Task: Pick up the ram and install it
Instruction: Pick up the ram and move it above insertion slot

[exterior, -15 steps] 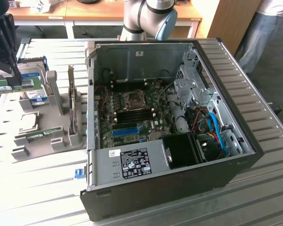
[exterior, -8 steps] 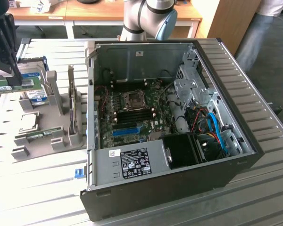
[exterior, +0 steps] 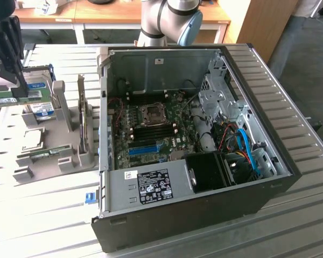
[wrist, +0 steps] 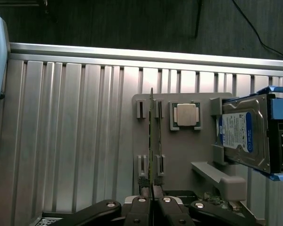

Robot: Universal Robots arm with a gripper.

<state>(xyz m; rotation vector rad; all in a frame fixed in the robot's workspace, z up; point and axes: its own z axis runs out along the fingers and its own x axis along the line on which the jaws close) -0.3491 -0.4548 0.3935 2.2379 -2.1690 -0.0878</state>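
Note:
The ram [exterior: 27,98], a thin green stick, is held above the grey parts holder [exterior: 54,161] at the exterior view's left. My black gripper [exterior: 16,92] is shut on it. In the wrist view the ram [wrist: 152,136] appears edge-on as a narrow line running away from my gripper [wrist: 153,195], whose two fingers [wrist: 142,207] pinch it near the middle. It hangs over the holder's empty clips [wrist: 140,109]. The open computer case [exterior: 124,193] lies in the middle, with the motherboard's dark memory slots [exterior: 151,129] well to the exterior view's right of the gripper.
On the holder sit a square silver processor [wrist: 186,114], a hard drive [wrist: 245,134] with a blue frame, and another green stick [exterior: 46,154]. A blue slot strip [exterior: 145,149] lies on the motherboard. The case's drive cage [exterior: 220,97] and cables [exterior: 242,145] fill its right side.

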